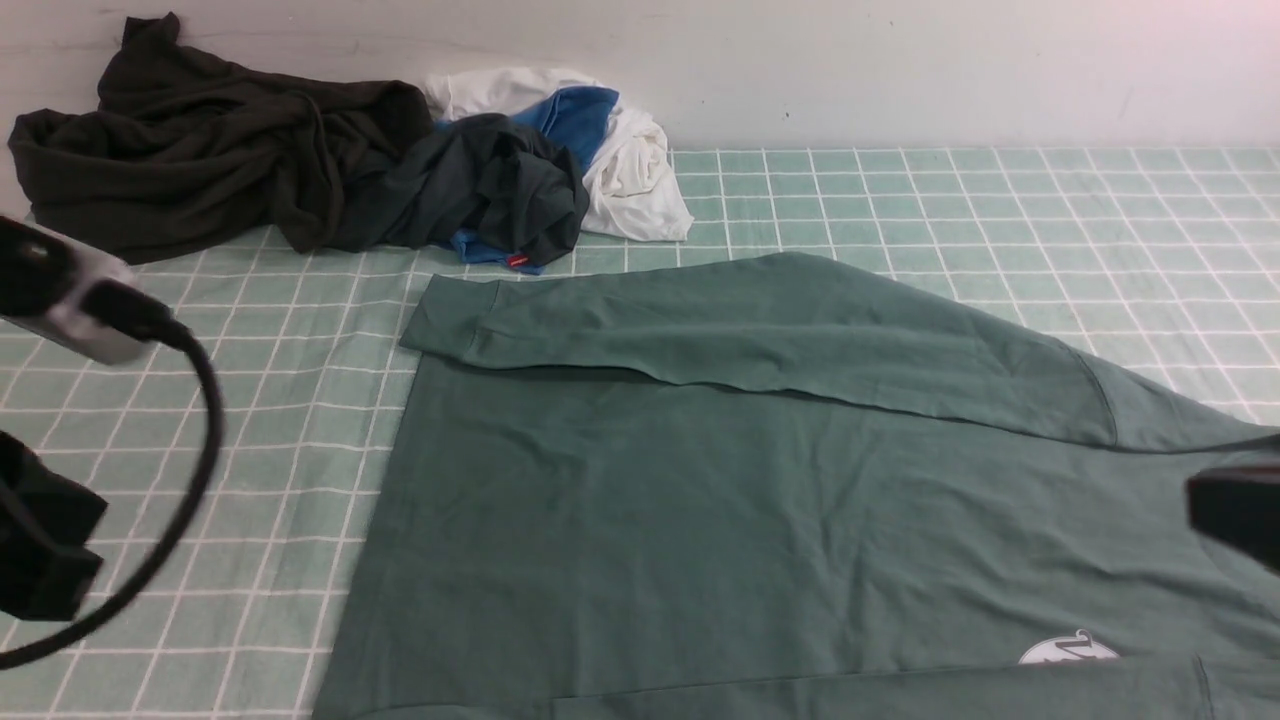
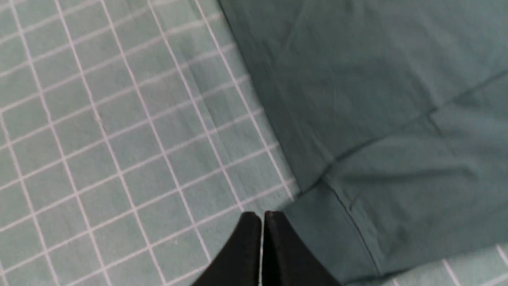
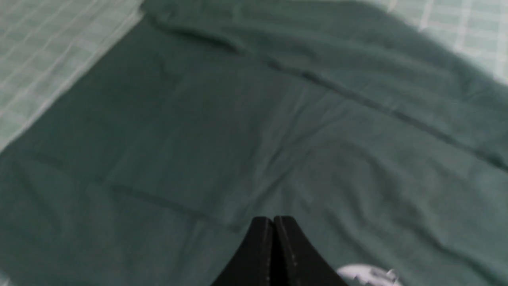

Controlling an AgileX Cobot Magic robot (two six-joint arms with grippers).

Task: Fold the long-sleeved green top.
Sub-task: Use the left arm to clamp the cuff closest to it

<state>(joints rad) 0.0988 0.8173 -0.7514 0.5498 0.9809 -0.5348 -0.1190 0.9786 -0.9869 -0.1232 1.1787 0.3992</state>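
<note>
1. Checked green cloth (image 1: 1000,200): spread under the green long-sleeved top and seen on its left and far sides.
2. Green long-sleeved top (image 1: 700,500): laid flat and taken as landmark. One sleeve (image 1: 760,330) is folded across its far edge, cuff toward its far-left corner.
3. Dark olive-black garment (image 1: 200,150): heaped well beyond the top's far-left corner.
4. Charcoal garment (image 1: 500,190): crumpled just beyond the top's folded cuff.
5. White garment (image 1: 630,170): bunched beyond the top, against the charcoal one.
6. Left gripper (image 2: 260,216): fingers pressed together, nothing held, over the cloth just beside the top's edge.
7. Right gripper (image 3: 273,220): fingers pressed together, nothing held, over the top's body near its white print (image 1: 1068,652).
</note>
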